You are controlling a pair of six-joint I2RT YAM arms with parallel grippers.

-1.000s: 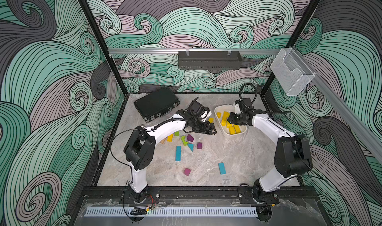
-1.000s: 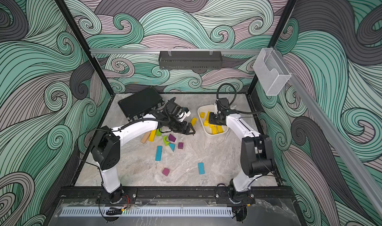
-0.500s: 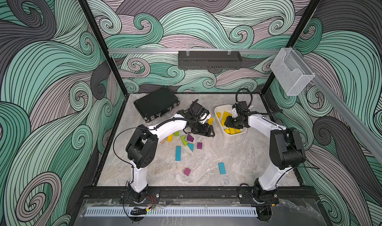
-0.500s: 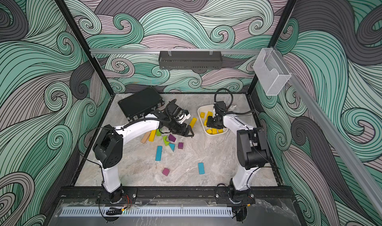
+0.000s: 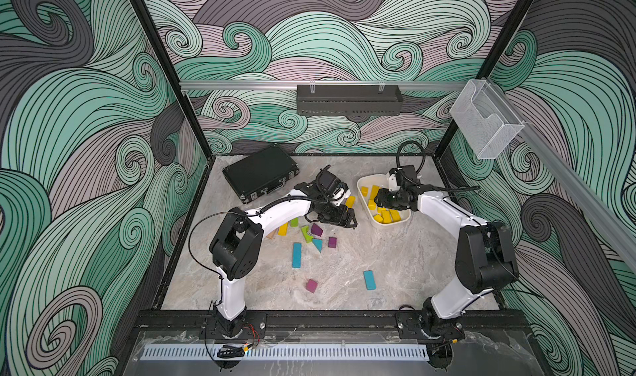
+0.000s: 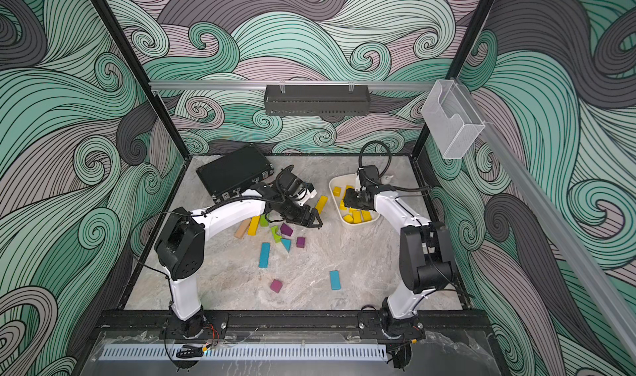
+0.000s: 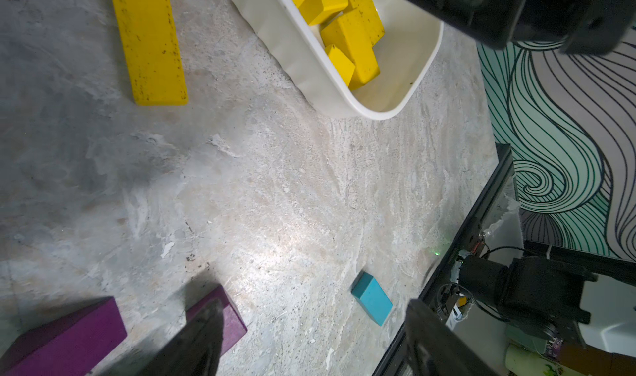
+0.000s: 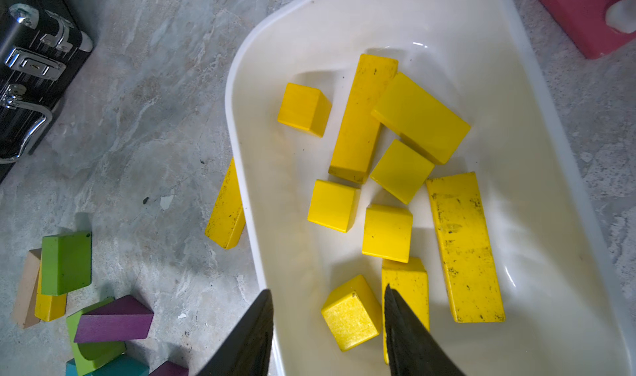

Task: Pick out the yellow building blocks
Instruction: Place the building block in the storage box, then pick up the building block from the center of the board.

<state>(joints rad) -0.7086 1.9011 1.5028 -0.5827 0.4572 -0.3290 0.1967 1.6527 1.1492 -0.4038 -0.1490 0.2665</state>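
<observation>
Several yellow building blocks (image 8: 358,116) lie in the white tub (image 8: 241,116), seen in both top views (image 5: 388,216) (image 6: 358,216). My right gripper (image 8: 327,290) hangs open over the tub's near end; a yellow cube (image 8: 351,314) rests loose on the tub floor between its fingers. One long yellow bar (image 7: 148,40) (image 8: 225,212) lies on the table a little clear of the tub's outer wall. Another yellow bar (image 6: 254,225) sits in the mixed pile beside a green block. My left gripper (image 7: 313,303) (image 5: 347,219) is open and empty, low over the table beside that pile.
A black case (image 5: 261,176) lies at the back left. Purple blocks (image 7: 65,333), green blocks (image 8: 65,262), teal blocks (image 7: 371,303) and a tan bar (image 6: 242,228) are scattered mid-table. A pink object (image 8: 585,13) sits past the tub. The black frame rail (image 7: 481,226) borders the table.
My right gripper has opened and the yellow cube it carried now lies in the tub. The right arm has stayed over the tub. The left arm has hardly moved.
</observation>
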